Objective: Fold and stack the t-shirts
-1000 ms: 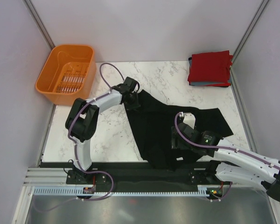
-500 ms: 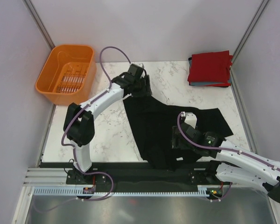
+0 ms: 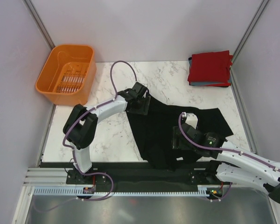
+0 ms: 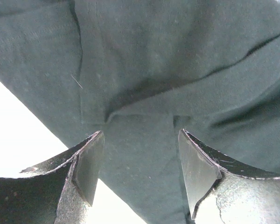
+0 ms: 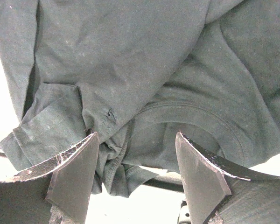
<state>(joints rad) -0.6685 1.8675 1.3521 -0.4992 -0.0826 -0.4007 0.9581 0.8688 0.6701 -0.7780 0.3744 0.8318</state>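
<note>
Black t-shirt [image 3: 154,126]: soft knit cloth, matt, faint lint specks, stitched hems. The red t-shirt [image 3: 209,66] and the grey-blue t-shirt [image 3: 190,65] under it are likewise matt cloth. Table [image 3: 107,135]: smooth white marble-look top with grey veining and a slight sheen; basket [image 3: 46,79]: orange moulded plastic, smooth. Left gripper [image 4: 141,133] and right gripper [image 5: 136,135]: fingers dark and matt, edges scuffed pale and rough; arm shells [image 3: 109,106] smooth white plastic.
</note>
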